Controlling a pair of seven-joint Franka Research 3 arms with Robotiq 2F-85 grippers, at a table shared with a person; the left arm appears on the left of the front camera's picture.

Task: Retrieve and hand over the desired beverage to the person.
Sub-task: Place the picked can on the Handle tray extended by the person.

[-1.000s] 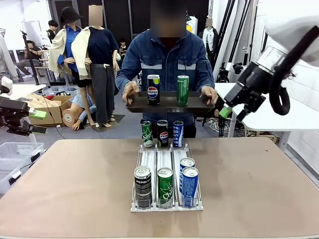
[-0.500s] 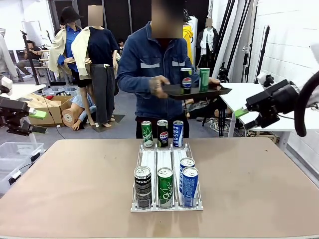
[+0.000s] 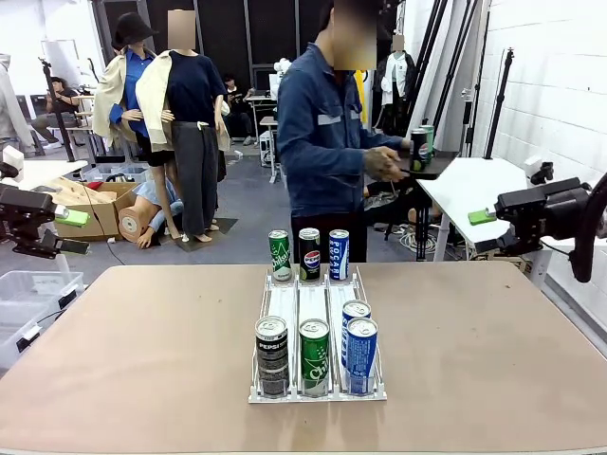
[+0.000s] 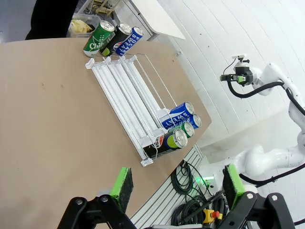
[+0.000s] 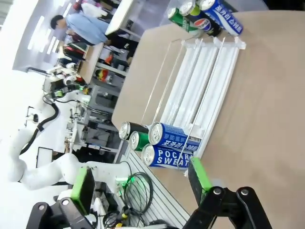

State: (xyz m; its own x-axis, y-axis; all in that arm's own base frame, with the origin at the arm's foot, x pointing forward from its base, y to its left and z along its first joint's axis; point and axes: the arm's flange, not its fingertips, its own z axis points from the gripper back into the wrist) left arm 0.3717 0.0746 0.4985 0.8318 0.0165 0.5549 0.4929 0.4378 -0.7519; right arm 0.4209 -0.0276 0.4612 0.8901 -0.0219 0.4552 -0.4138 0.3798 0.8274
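Note:
A white wire rack on the tan table holds several drink cans. A green can, a Pepsi can and a blue Pocari Sweat can stand at its far end. At its near end stand a black Pepsi can, a green can and two blue cans. The person stands behind the table, turned to picture right, holding a dark tray with two cans. My left gripper is open, far left of the table. My right gripper is open, off the table's right side.
A white side table stands at the right behind the table, beside the tray. Boxes and a clear bin lie on the floor at the left. The rack is far below both wrist cameras.
The person has turned from facing me toward picture right, carrying the tray with two cans to the side table. My right gripper has drawn back rightward and lower. The left arm is still.

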